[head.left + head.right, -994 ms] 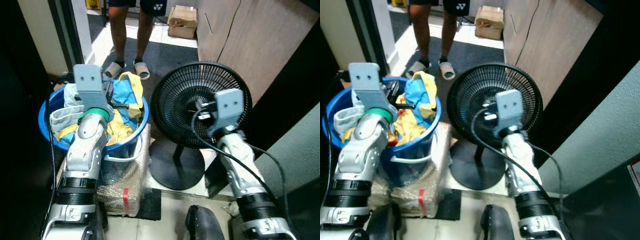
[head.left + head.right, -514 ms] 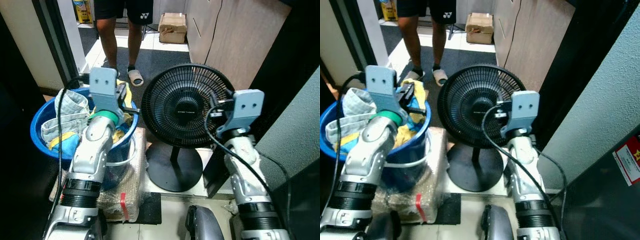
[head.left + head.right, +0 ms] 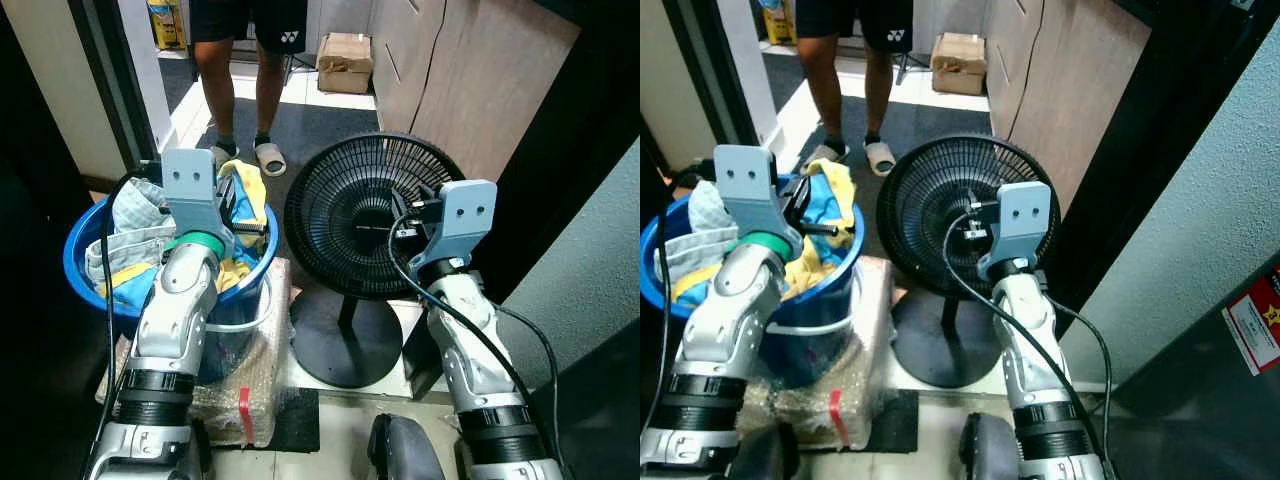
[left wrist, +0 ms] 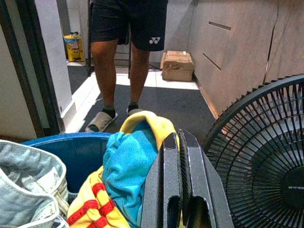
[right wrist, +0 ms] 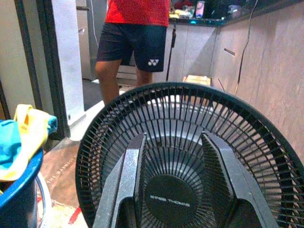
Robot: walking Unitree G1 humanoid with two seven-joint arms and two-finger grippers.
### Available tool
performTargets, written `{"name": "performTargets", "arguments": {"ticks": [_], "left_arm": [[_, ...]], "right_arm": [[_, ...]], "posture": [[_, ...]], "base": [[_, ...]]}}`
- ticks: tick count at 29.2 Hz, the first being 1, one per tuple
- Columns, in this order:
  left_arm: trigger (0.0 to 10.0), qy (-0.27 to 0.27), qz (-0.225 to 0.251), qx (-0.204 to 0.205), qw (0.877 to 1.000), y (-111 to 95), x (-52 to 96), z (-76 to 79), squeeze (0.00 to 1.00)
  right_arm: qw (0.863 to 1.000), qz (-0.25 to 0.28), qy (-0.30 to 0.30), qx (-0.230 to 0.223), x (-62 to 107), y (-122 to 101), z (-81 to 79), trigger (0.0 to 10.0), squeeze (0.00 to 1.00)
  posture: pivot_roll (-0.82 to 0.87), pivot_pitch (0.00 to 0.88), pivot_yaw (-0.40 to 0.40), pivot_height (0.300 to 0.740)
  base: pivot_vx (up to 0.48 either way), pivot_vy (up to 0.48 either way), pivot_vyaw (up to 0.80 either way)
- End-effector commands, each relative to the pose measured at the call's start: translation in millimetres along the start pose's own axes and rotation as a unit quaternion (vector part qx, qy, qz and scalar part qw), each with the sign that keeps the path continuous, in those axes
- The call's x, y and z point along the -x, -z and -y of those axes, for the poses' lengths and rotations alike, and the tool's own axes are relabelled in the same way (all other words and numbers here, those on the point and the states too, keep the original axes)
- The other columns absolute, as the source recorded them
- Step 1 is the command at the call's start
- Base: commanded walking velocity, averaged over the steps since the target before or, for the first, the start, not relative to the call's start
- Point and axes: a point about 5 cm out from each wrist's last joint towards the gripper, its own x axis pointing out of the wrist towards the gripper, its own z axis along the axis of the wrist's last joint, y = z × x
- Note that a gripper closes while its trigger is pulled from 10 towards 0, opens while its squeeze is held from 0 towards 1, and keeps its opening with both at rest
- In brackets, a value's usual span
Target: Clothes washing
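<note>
Before me stands the round blue plastic laundry basin (image 3: 80, 262), which rests on a bundle wrapped in clear bubble film with a strip of red tape (image 3: 240, 372) on the floor. I see the basin heaped with the laundry: a bright blue and yellow garment with red stripes (image 4: 127, 161) piled highest toward the fan side, and a pale grey denim piece (image 3: 128, 212) lying inside it on the far side from the fan. My left end effector (image 4: 178, 183) sits just above the basin, over the blue and yellow garment; in the left wrist view its two long black fingers (image 4: 170, 180) lie pressed together with nothing between them, and I cannot tell whether their tips touch the cloth. Just beside the basin, to my right, stands a black pedestal fan with a round wire grille (image 3: 375, 215) on a flat circular base (image 3: 345, 335). My right end effector (image 5: 175, 166) is raised directly in front of the grille, its fingers (image 5: 130, 164) spread apart and framing the fan's central hub, holding nothing. Beyond the basin, a person in dark shorts and pale slide sandals (image 3: 248, 30) stands on a dark floor mat (image 3: 320, 120) near a doorway. Farther back, a brown cardboard box (image 3: 346, 63) lies on the floor against wood-tone cabinet panels (image 3: 470, 70). A black cable (image 3: 450, 310) loops along my right forearm.
</note>
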Motion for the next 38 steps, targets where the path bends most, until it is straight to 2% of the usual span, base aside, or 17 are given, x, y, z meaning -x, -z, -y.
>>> {"name": "performTargets", "arguments": {"ticks": [1,38], "left_arm": [[10.0,0.0,0.003,-0.003,1.0,1.1,2.5,1.5,0.0],[10.0,0.003,-0.002,0.0,1.0,5.7,3.2,4.8,0.0]], "right_arm": [[1.0,-0.006,0.004,0.004,-0.2,1.7,3.5,10.0,0.0],[1.0,-0.013,-0.008,0.01,1.7,3.2,3.0,10.0,0.0]], "posture": [[0.1,0.0,-0.054,0.51],[0.08,0.0,-0.057,0.64]], "base": [[0.0,0.0,0.0],[0.0,0.0,0.0]]}}
